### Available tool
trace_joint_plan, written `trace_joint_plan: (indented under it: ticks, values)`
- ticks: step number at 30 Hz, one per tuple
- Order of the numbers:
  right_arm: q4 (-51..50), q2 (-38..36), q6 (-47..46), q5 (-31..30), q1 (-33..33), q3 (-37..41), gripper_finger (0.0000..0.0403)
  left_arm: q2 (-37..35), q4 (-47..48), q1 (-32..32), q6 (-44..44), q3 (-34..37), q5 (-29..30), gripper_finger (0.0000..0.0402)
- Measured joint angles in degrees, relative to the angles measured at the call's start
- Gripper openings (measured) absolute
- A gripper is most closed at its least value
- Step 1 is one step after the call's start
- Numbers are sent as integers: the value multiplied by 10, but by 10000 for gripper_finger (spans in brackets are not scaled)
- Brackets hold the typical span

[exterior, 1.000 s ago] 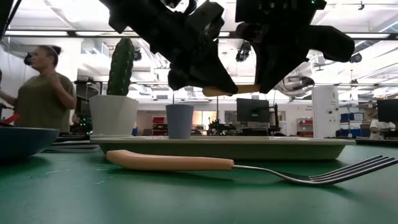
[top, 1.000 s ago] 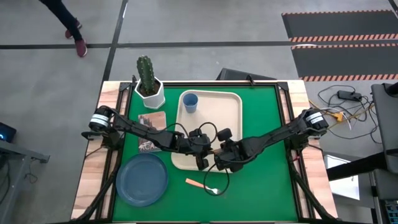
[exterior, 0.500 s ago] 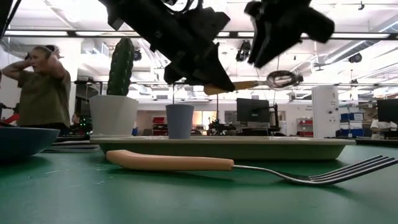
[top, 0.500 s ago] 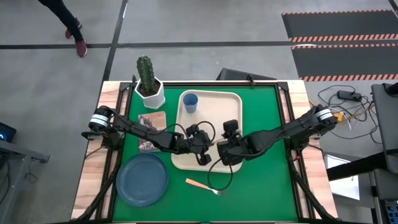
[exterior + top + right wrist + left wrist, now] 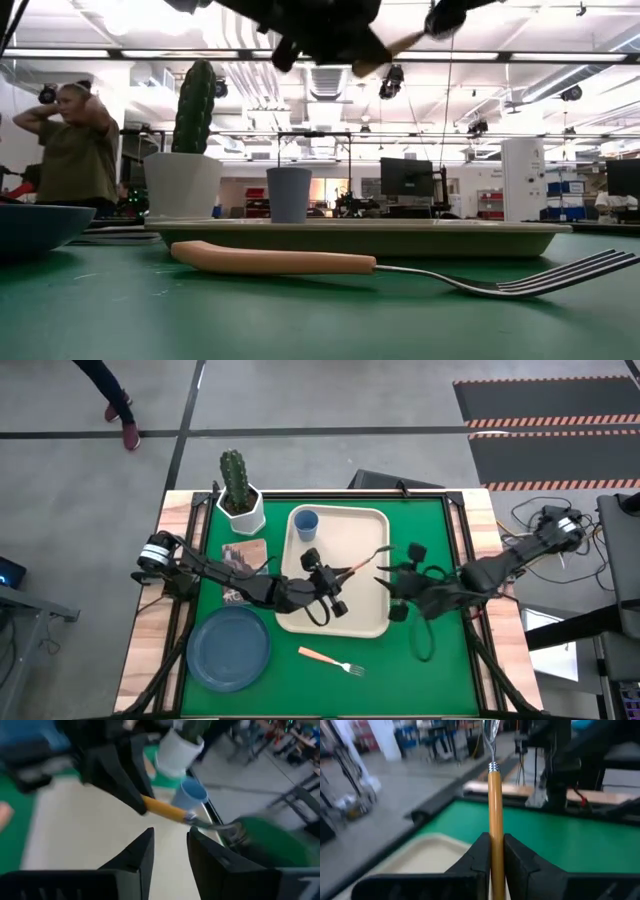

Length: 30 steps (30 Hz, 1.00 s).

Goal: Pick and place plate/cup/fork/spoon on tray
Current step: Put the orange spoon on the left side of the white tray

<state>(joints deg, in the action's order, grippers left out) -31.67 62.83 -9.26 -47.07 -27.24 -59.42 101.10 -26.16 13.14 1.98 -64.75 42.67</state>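
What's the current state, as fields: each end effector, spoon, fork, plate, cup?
left end effector: shut on the spoon's orange handle, above the tray
right end effector: open, empty, off the tray's right edge
spoon: held in the air over the tray, bowl end toward the right arm
fork: on the green mat, in front of the tray
plate: on the mat, left of the fork, off the tray
cup: upright on the tray's far left corner
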Motion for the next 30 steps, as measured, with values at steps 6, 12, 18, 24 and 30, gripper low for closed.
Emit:
trace_joint_plan:
  ticks: [6, 12, 18, 24, 30]
  values:
    - [329, -76, 75, -43, -53, 164, 94, 0, -30, 0, -39, -2, 73, 13]
    - [686, -37, 156, -100, -48, 294, 85, 0, -43, 0, -44, -2, 89, 13]
    - [965, 42, 235, -131, -23, 342, 77, 0, -63, 4, -59, -5, 87, 13]
    - [1032, 94, 219, -131, 11, 310, 107, 0, -64, 4, -88, -17, 86, 13]
    - [1030, 116, 209, -131, 35, 274, 164, 0, -64, 8, -110, -27, 86, 13]
